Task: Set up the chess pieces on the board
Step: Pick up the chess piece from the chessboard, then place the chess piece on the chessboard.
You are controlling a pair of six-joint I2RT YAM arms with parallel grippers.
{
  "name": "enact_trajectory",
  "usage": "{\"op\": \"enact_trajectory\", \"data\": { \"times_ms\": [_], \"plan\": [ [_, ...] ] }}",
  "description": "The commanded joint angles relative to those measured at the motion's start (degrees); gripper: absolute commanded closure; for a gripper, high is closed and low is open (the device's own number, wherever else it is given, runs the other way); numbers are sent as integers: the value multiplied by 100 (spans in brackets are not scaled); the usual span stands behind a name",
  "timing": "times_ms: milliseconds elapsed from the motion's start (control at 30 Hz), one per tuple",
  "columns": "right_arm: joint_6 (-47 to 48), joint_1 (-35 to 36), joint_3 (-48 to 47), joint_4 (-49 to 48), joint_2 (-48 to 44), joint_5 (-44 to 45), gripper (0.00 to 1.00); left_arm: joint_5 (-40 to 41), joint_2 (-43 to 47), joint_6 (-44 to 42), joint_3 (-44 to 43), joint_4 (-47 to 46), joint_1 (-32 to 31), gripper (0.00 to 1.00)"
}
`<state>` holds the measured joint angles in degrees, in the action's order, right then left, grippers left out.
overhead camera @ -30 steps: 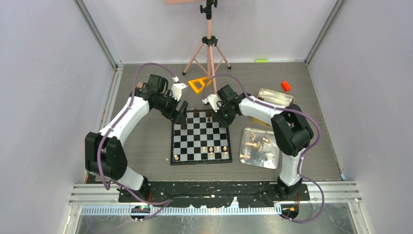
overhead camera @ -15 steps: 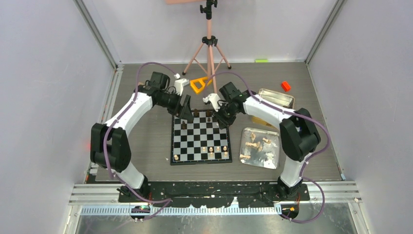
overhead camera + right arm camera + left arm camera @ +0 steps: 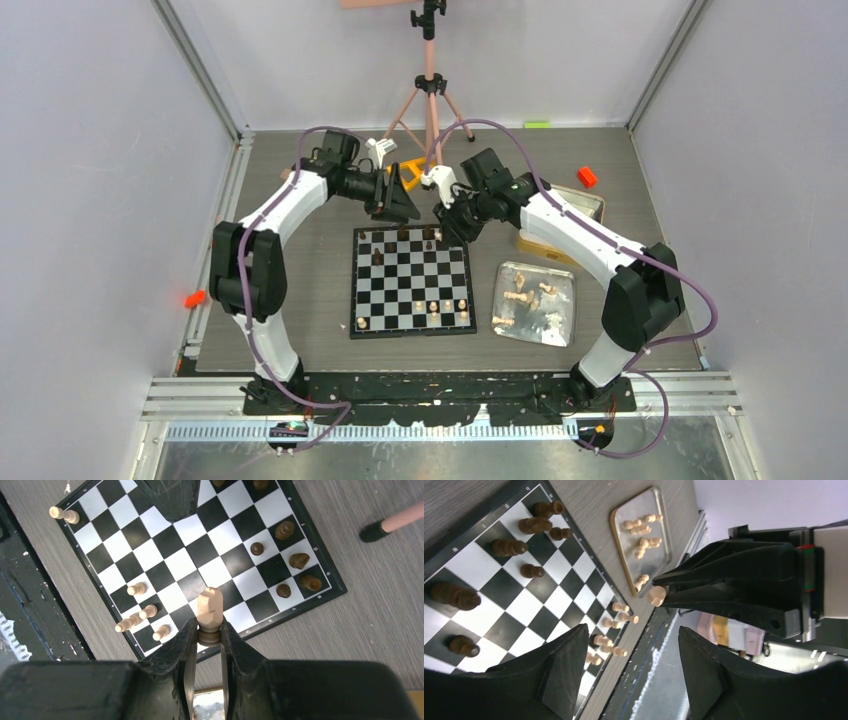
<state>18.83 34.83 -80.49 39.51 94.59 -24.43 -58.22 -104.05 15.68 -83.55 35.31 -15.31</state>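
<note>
At the far left I noted a small orange block (image 3: 194,298), well apart from the work. The left gripper (image 3: 631,632) hung just beyond the far edge of the board (image 3: 410,275). Its jaws were spread and nothing lay between them.

The board sat flat at table centre. Dark pieces (image 3: 403,234) stood on its far rows and a few light pieces (image 3: 433,308) on its near rows. One more light piece stood alone at the near left corner.

The right gripper (image 3: 209,629) was raised over the far right part of the board. Its jaws pinched a light tan piece (image 3: 209,609) by its darker base, upright between the fingertips and clear of the squares. It was a knight.

To the right of the board lay a silver tray (image 3: 570,300) with several loose light pieces lying in it. Beyond it sat a gold-rimmed tin (image 3: 565,200), with a second orange block (image 3: 587,177) near its far corner.
</note>
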Motion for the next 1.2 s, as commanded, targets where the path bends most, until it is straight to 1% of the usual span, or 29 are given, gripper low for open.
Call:
{"op": "enact_trajectory", "data": {
  "times_ms": [0,167,400,533,933,1167],
  "plan": [
    [-307,46,-331,-213,-91,486,99,-537,-190,1148,-348,-477,-33,33],
    [-431,108,-430,-299,-67,960,99,-671,-441,2065,-335,-794,-55,35],
    [-308,399,-567,-329,54,1647,99,-867,-816,2761,-501,-1059,-180,39],
    [-233,575,-643,-332,141,2029,99,-977,-950,3199,-489,-1376,-213,45],
    [-99,820,-703,-418,331,2696,99,-1105,-1109,3762,-254,-1826,-323,57],
    [-107,824,-712,-444,332,2747,99,-1109,-1196,3873,-185,-1957,-358,58]
  ]
}}
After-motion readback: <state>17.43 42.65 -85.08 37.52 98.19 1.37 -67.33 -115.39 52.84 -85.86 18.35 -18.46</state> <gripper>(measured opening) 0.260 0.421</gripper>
